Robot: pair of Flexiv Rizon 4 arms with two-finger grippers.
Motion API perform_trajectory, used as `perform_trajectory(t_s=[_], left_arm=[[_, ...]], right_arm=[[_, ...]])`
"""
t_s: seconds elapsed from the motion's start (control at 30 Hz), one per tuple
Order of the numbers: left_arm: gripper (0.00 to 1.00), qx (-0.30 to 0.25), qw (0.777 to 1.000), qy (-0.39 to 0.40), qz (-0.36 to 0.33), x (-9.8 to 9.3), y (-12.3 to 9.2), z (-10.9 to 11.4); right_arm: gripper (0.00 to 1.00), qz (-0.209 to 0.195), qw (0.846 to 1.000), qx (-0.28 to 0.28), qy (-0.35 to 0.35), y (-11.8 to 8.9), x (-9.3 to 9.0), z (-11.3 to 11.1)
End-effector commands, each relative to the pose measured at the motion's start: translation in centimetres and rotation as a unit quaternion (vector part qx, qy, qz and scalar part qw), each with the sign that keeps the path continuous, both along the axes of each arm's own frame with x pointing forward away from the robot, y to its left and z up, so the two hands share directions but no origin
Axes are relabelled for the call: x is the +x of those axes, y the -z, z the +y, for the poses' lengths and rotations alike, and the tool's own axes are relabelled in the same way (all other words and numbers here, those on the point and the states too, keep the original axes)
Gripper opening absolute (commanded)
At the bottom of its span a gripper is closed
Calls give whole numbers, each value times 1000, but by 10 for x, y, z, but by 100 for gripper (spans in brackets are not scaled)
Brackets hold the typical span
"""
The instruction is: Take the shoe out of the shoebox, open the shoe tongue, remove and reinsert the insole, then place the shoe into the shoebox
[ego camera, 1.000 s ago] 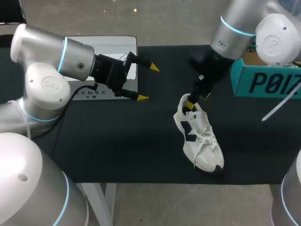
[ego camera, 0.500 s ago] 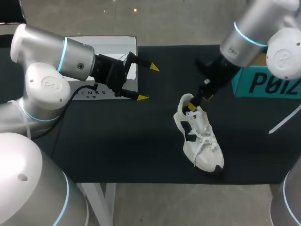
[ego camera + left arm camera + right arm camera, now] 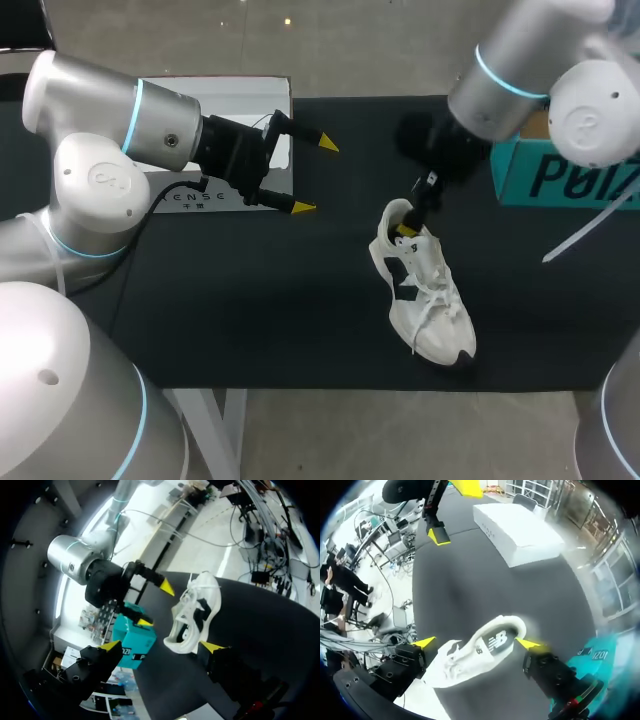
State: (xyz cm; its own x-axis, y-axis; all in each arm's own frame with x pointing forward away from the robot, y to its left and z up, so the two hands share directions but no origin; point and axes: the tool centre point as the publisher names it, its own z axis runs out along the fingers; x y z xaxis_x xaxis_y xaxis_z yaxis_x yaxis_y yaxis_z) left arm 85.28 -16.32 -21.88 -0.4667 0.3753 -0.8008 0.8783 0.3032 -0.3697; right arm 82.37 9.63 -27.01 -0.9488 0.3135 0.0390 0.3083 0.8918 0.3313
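A white shoe (image 3: 423,290) with black panels lies on the black table, its toe toward the front edge. My right gripper (image 3: 411,216) hangs open just over the shoe's heel; one yellow tip is at the heel collar. In the right wrist view the shoe (image 3: 472,654) lies under the right gripper (image 3: 477,642), between its spread fingers, which stand clear of it. My left gripper (image 3: 314,176) is open and empty, well to the left of the shoe. In the left wrist view the shoe (image 3: 194,611) is ahead of the left gripper (image 3: 160,646). The teal shoebox (image 3: 565,172) stands at the right.
A white box lies at the back left, partly behind my left arm; in the right wrist view the box (image 3: 517,532) lies beyond the shoe. The teal shoebox (image 3: 133,643) sits to the right of my right gripper (image 3: 154,604).
My right arm's wrist swung to the right and then back to the left, with its gripper staying over the shoe's heel. The shoe and my left arm have not moved.
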Motion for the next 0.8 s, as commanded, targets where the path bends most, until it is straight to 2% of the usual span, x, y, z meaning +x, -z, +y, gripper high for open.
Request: perform_trajectory(t_s=[0.03,0.13,0.23,0.27,0.3,0.33,0.8], left_arm=[[100,1,1000,0,0,0,0,0],[100,1,1000,0,0,0,0,0],[100,1,1000,0,0,0,0,0],[100,1,1000,0,0,0,0,0],[100,1,1000,0,0,0,0,0],[100,1,1000,0,0,0,0,0],[100,1,1000,0,0,0,0,0]], right_arm=[[100,-141,955,-34,-259,-2,-3,8],[100,-144,932,-33,-332,0,-1,15],[100,-122,901,-34,-414,4,2,22],[100,-106,901,-61,-415,7,3,24],[100,-88,914,-107,-380,11,7,26],[100,-75,926,-91,-359,11,10,25],[100,-75,926,-91,-359,11,10,25]])
